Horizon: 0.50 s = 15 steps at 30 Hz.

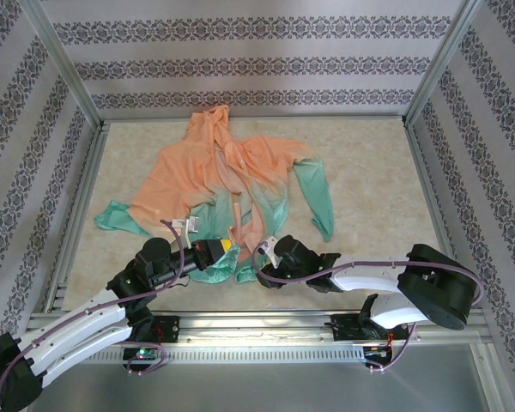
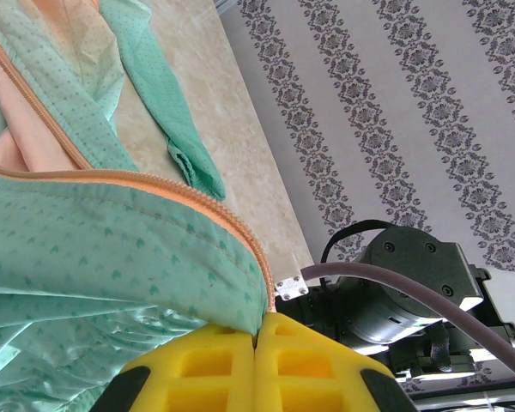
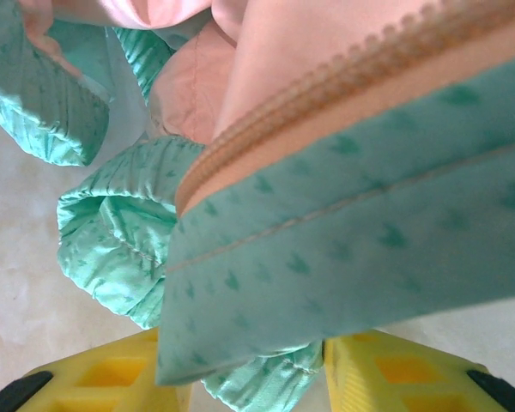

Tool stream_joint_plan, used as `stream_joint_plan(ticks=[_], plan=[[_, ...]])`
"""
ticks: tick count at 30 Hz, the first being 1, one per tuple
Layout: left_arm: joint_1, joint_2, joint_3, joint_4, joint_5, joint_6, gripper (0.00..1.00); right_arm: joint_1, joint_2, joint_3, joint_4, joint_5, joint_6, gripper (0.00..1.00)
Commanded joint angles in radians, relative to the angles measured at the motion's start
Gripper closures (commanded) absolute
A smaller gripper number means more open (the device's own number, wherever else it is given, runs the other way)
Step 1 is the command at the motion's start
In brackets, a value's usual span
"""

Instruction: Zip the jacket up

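Left wrist: left gripper (image 2: 259,330) clamped shut on the jacket (image 2: 112,257) hem, at the zipper (image 2: 167,187) foot by its tips.
Right wrist: right gripper (image 3: 257,378) half-open, opposite zipper edge hanging between its pads (image 3: 112,378), unclamped.
Technique: probably best to line up both zipper ends before closing.

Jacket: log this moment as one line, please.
jacket: front open, spread on table | left jaws: shut on zipper end | right jaws: apart, zipper edge between | zipping: not started

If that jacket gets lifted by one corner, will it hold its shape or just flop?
Probably flops: the jacket lies rumpled and its green fabric bunches in soft folds. It looks thin and light. Its sheen hints it may slip from a grip.
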Motion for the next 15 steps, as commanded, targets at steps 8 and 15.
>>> stream_joint_plan(ticks=[8,15], plan=[[0.012,-0.003,-0.003,-0.02,-0.003,0.03,1.0,0.011,0.036,0.038,0.032,-0.02,-0.031,0.58],[0.012,-0.006,0.003,-0.049,0.0,0.052,1.0,0.011,0.011,0.04,0.067,-0.064,-0.048,0.96]])
